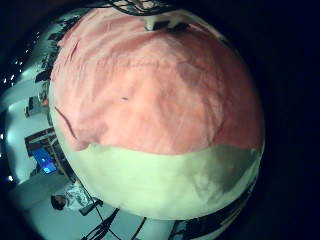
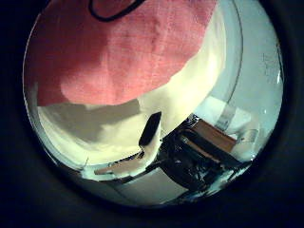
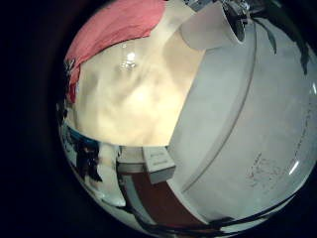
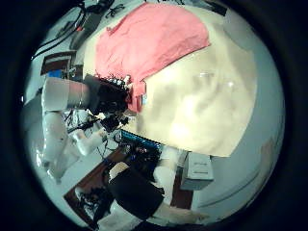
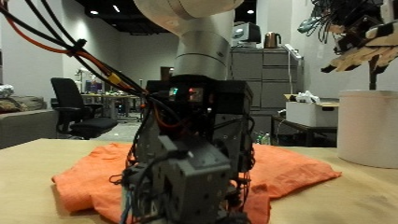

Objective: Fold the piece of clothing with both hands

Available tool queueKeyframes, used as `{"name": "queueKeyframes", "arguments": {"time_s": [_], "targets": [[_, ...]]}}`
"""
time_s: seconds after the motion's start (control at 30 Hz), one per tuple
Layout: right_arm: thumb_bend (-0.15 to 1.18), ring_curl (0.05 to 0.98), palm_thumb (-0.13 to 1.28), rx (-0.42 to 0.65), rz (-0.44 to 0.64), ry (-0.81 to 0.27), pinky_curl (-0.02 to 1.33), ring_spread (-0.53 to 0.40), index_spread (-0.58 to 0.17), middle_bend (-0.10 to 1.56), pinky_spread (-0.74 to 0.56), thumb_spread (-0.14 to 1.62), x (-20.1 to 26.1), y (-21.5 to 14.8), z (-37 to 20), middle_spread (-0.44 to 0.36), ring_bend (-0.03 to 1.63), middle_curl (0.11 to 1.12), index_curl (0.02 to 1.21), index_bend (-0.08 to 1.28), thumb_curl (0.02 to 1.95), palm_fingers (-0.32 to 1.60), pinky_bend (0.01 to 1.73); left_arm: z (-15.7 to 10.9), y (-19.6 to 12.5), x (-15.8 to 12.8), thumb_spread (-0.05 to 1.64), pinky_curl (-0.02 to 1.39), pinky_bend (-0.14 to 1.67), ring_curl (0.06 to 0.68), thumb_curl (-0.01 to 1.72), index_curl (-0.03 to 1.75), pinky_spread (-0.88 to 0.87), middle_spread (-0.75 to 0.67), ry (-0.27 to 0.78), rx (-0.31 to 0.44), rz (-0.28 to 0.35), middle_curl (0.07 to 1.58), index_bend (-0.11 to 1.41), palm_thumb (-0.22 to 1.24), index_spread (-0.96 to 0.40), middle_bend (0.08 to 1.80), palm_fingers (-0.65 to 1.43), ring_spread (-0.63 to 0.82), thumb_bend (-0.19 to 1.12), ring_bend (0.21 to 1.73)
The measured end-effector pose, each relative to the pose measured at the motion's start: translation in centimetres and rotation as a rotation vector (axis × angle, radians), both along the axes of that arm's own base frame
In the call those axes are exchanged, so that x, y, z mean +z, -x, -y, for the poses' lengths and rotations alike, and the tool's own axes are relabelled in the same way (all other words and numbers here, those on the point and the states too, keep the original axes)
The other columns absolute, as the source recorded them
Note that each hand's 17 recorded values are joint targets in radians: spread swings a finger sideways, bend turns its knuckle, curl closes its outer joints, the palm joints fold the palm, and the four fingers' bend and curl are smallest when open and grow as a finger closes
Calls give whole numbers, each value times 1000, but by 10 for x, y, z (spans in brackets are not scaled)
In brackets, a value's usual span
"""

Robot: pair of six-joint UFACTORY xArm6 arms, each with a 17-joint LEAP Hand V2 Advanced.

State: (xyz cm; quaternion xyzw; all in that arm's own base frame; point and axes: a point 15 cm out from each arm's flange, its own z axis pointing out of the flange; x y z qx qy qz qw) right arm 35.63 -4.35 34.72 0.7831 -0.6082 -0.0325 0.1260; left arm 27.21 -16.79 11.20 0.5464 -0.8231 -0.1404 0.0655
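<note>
The right hand's [image 5: 359, 45] fingers hung loosely apart in the air and held nothing. The hand was raised high above the table [image 5: 361, 201], well clear of the cloth [image 5: 292, 168].

The left hand [image 5: 187, 177] was down at the cloth, seen from behind in the outside view, so whether its fingers were straight, curled or pinching fabric could not be told. In its thumb side palm view one dark finger [image 2: 150, 128] reached over bare table just beside the cloth's [image 2: 114, 47] edge.

The cloth was orange and lay on the tan table under and around the left hand. It was spread out low rather than folded, with soft rumples and a wavy, uneven border. One lobe of it ran out across the table on the side below the right hand.

The left little finger side palm view was filled mostly by the cloth [image 1: 150, 90], so that palm was close to it. From the right thumb side palm view the cloth [image 4: 159, 38] showed as one broad patch on the table, with the left hand [image 4: 106, 96] at its edge.
</note>
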Motion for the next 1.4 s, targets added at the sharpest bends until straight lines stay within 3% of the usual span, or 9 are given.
{"name": "queueKeyframes", "arguments": {"time_s": [0.17, 0.33, 0.5, 0.73, 0.9, 1.1, 1.4], "targets": [[-11, 259, 62, 0, -5, -2, 299, 160, -378, 189, 314, 1307, -2, 0, 0, 15, 248, 320, 301, 171, 172, 203, 330, -8, -1, 10, 1075, 171, 93, 157, 338, 654, 369, 117, -5, 18, 4, 357, 1145, 456, -251, 308, 473, 381, 56, 336], [-11, 262, 62, -1, -9, -1, 299, 161, -377, 187, 314, 1307, -4, 0, 0, 14, 253, 318, 301, 171, 172, 203, 329, -32, 4, 26, 1222, 120, 116, 161, 335, 693, 309, -24, -44, 27, -23, 401, 1290, 595, -368, 402, 489, 276, 107, 336], [-10, 268, 63, 5, -15, -2, 298, 141, -372, 188, 306, 1310, -7, -2, -2, -21, 281, 315, 297, 163, 172, 234, 327, -61, 18, 44, 1311, 103, 134, 167, 326, 702, 283, -84, -99, 23, -74, 422, 1351, 654, -412, 415, 433, 240, 116, 346], [-3, 266, 109, 57, -51, -7, 301, 104, -371, 196, 254, 1315, -22, -3, -9, -46, 289, 318, 295, 163, 182, 241, 334, -93, 27, 54, 1358, 102, 151, 174, 317, 698, 288, -112, -97, 53, -58, 436, 1365, 665, -426, 429, 406, 223, 88, 361], [15, 269, 201, 85, -131, -11, 299, 67, -358, 201, 214, 1306, -58, 13, -13, -28, 317, 325, 285, 151, 203, 250, 333, -93, 23, 52, 1373, 107, 152, 180, 314, 697, 284, -118, -74, 57, -26, 446, 1373, 669, -427, 438, 399, 219, 66, 373], [12, 280, 340, 145, -115, -16, 296, 20, -337, 242, 145, 1206, -106, 12, -26, -20, 376, 343, 266, 141, 244, 281, 332, -93, 16, 55, 1380, 114, 157, 182, 314, 695, 275, -121, -70, 56, -11, 453, 1379, 677, -429, 440, 396, 206, 44, 385], [-25, 279, 371, 228, -154, -9, 297, 26, -297, 258, 142, 1028, -144, 37, -54, -18, 393, 354, 257, 151, 276, 239, 354, -100, -1, 61, 1386, 124, 159, 182, 316, 693, 271, -123, -53, 83, 4, 461, 1387, 687, -429, 442, 391, 198, 8, 394]]}}
